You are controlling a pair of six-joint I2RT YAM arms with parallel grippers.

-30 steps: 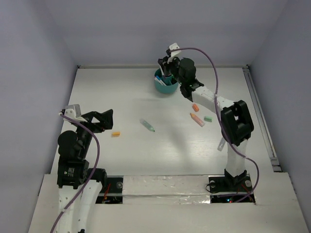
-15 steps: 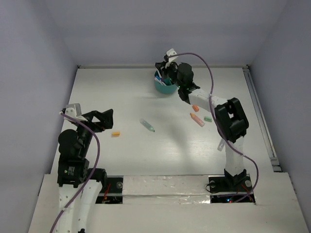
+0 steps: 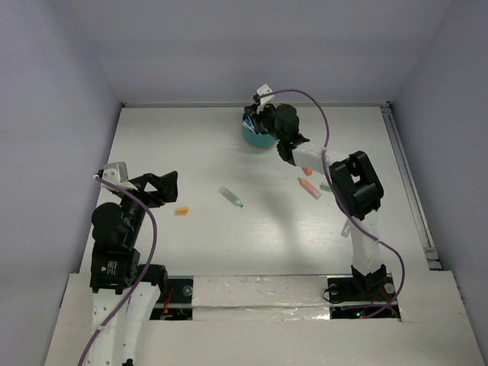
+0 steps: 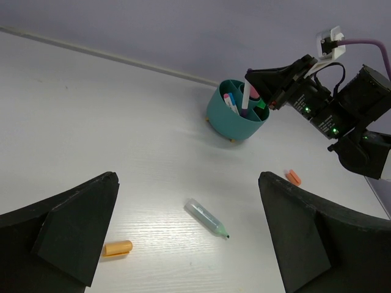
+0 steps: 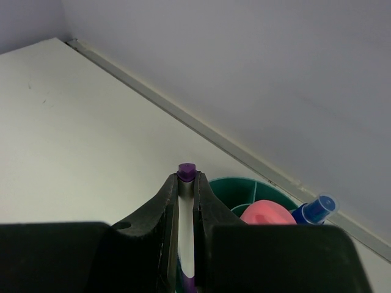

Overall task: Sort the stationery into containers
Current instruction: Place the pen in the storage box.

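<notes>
The teal divided cup (image 3: 259, 139) stands at the back middle of the table and also shows in the left wrist view (image 4: 236, 121) and the right wrist view (image 5: 239, 185). It holds a pink-capped item (image 5: 265, 215) and a blue-capped marker (image 5: 317, 207). My right gripper (image 3: 256, 116) is directly over the cup, shut on a white marker with a purple end (image 5: 186, 171), held upright. My left gripper (image 3: 163, 187) is open and empty above the left of the table. A green marker (image 3: 231, 197) and an orange cap (image 3: 181, 210) lie in front of it.
An orange piece (image 3: 306, 170), a pink-and-orange marker (image 3: 309, 187) and a small green piece (image 3: 326, 186) lie on the table right of centre, beside the right arm. The back wall runs just behind the cup.
My right gripper has lowered towards the cup, keeping the purple-ended marker in its grip, and the right arm has folded closer in. The left arm has not moved.
</notes>
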